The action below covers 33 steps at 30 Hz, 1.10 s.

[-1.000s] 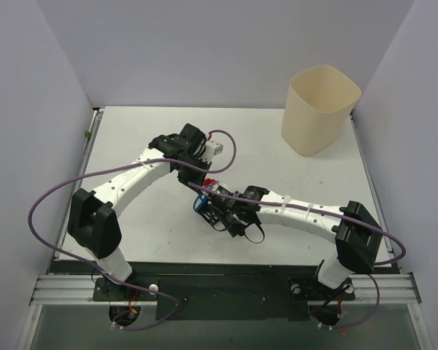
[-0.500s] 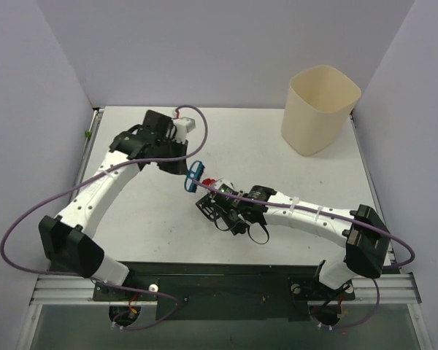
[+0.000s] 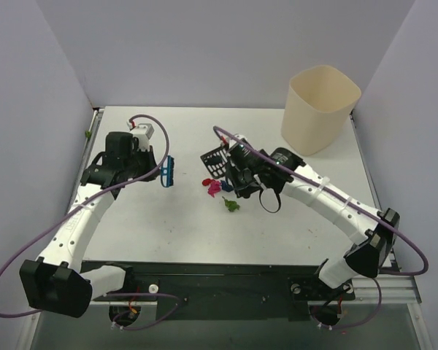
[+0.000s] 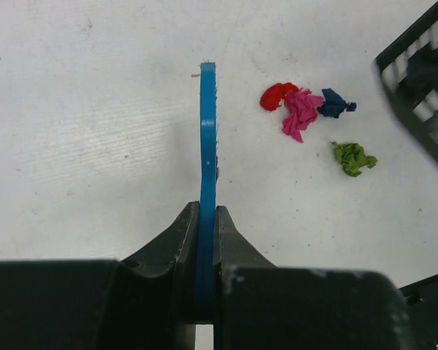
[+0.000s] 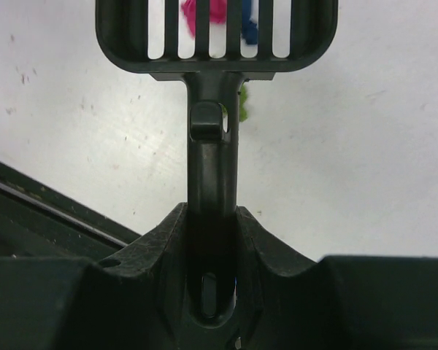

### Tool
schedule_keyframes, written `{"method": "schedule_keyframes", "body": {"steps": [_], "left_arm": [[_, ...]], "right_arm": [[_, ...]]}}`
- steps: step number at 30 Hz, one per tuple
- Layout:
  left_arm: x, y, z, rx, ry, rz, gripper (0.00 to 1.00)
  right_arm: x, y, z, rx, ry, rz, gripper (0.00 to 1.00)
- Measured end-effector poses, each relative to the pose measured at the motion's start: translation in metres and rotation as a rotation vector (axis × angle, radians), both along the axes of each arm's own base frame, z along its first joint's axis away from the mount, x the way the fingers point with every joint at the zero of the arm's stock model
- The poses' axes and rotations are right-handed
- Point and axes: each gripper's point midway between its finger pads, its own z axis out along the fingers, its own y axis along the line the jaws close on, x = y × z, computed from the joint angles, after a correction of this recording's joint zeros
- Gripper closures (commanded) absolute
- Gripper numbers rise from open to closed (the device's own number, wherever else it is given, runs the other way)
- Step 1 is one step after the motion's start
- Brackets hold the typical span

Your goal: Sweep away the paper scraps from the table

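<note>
My left gripper (image 3: 156, 172) is shut on the blue hand brush (image 3: 166, 172), left of the paper scraps; in the left wrist view the gripper (image 4: 206, 219) holds the brush (image 4: 207, 146) edge-on. My right gripper (image 3: 235, 172) is shut on the handle of the black slotted scoop (image 3: 214, 160), which hangs just behind the scraps. Red (image 3: 206, 182), pink (image 3: 215, 190), dark blue (image 3: 225, 188) and green (image 3: 231, 205) scraps lie on the white table (image 3: 153, 226). The left wrist view shows red (image 4: 276, 95), pink (image 4: 301, 111), dark blue (image 4: 334, 103) and green (image 4: 352, 157). The right wrist view shows the scoop (image 5: 216, 44) with pink (image 5: 204, 11) behind its slots.
A tall beige bin (image 3: 320, 109) stands at the table's far right corner. Lilac walls enclose the table on three sides. A metal rail (image 3: 226, 288) runs along the near edge by the arm bases. A small green bit (image 3: 86, 133) sits at the left edge.
My left arm has swung left with the brush, away from the scoop. My right arm has carried the scoop toward the far side. The scraps now lie uncovered between them.
</note>
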Motion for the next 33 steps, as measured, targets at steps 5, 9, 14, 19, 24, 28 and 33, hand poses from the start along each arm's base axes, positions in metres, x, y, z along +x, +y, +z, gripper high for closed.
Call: {"method": "schedule_keyframes", "body": {"steps": [5,9,14,19,24,28,33], "left_arm": [[-0.006,0.006,-0.024,0.014,-0.014,0.021,1.00],[-0.010,0.010,-0.028,0.019,-0.055,0.030,1.00],[-0.009,0.010,-0.027,0.012,-0.087,0.031,1.00],[-0.005,0.007,-0.023,0.001,-0.106,0.024,1.00],[-0.006,0.005,-0.023,-0.006,-0.105,0.015,1.00],[-0.006,0.005,-0.023,-0.009,-0.107,0.012,1.00],[-0.007,0.004,-0.024,-0.012,-0.106,0.008,1.00]], "right_arm": [[0.036,-0.029,0.059,0.057,-0.065,-0.129,1.00],[0.064,-0.067,0.099,0.100,-0.117,-0.265,1.00],[0.091,-0.112,0.130,0.116,-0.154,-0.413,1.00],[0.114,-0.141,0.139,0.129,-0.147,-0.516,1.00],[0.145,-0.167,0.139,0.178,-0.125,-0.629,1.00],[0.167,-0.181,0.139,0.291,-0.101,-0.708,1.00],[0.196,-0.192,0.146,0.524,-0.086,-0.809,1.00]]}}
